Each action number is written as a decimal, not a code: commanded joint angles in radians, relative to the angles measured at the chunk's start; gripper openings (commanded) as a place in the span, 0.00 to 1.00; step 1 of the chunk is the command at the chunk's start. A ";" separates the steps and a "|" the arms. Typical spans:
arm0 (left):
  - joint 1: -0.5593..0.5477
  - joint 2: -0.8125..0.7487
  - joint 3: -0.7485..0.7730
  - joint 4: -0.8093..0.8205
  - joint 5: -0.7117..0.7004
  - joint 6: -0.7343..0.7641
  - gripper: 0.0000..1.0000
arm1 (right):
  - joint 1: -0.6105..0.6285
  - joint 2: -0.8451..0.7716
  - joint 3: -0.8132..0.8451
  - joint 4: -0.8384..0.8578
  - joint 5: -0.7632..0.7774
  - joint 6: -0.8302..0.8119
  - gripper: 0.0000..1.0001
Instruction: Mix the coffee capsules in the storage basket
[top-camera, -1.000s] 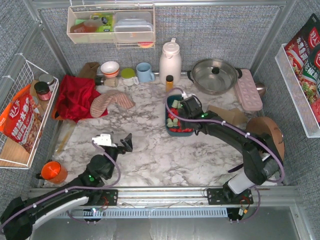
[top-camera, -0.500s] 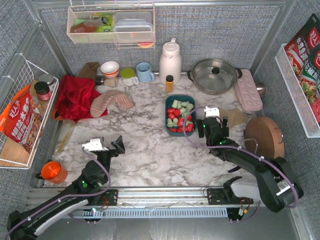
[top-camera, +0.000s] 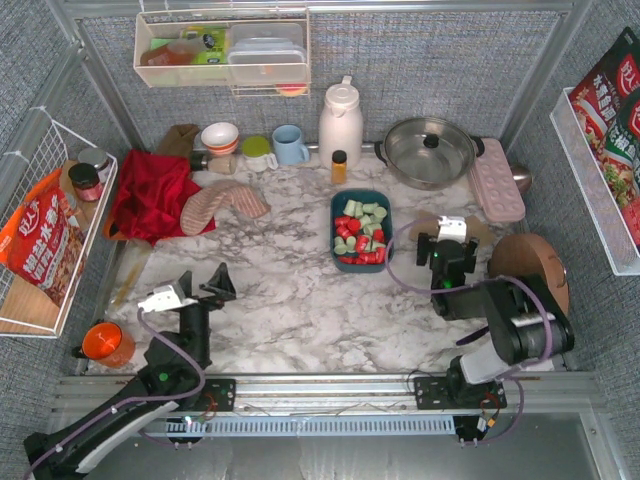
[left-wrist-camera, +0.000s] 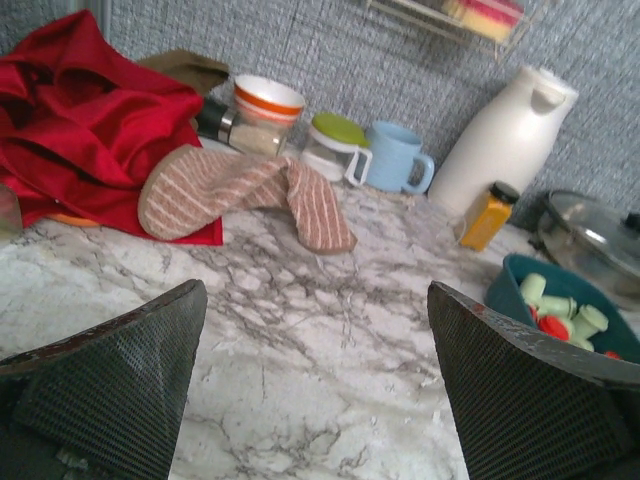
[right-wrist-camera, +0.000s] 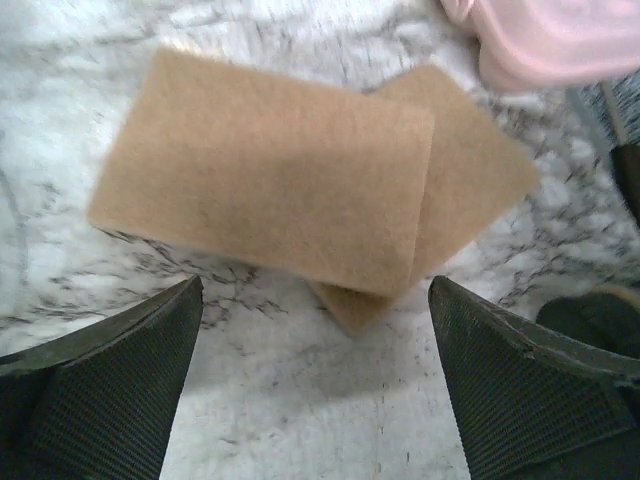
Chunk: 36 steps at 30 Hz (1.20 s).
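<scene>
I'm reading both grippers as wide open and holding nothing. The left gripper (top-camera: 205, 282) is hovering over bare marble, well apart from the work. The right gripper (top-camera: 447, 243) is hanging over the tan pads (right-wrist-camera: 270, 200), just right of the storage basket (top-camera: 334, 235).

The basket is sitting mid-table, with the coffee capsules (top-camera: 360, 232) inside in loose colour clumps.

Risks I'm flagging:
- Open fingers going in could be catching the low rim and shoving or tipping the shallow tub.
- Stirring too fast could be flicking pods out onto the marble.
- A long reach could be knocking the small bottle (top-camera: 340, 165) just behind the basket.

Counts I'm logging:
- One basket.
- Two tan pads.
- Pods piled too tight for an exact count: roughly eight or nine red, and about the same green.
</scene>
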 joint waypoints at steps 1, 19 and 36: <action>0.015 0.024 -0.166 0.261 -0.043 0.105 0.99 | -0.057 0.026 -0.008 0.094 -0.204 0.076 0.99; 0.458 0.901 0.294 0.144 0.223 -0.016 0.99 | -0.070 0.038 0.074 -0.040 -0.257 0.063 0.99; 0.659 1.121 0.158 0.492 0.318 0.081 1.00 | -0.069 0.037 0.073 -0.041 -0.255 0.061 0.99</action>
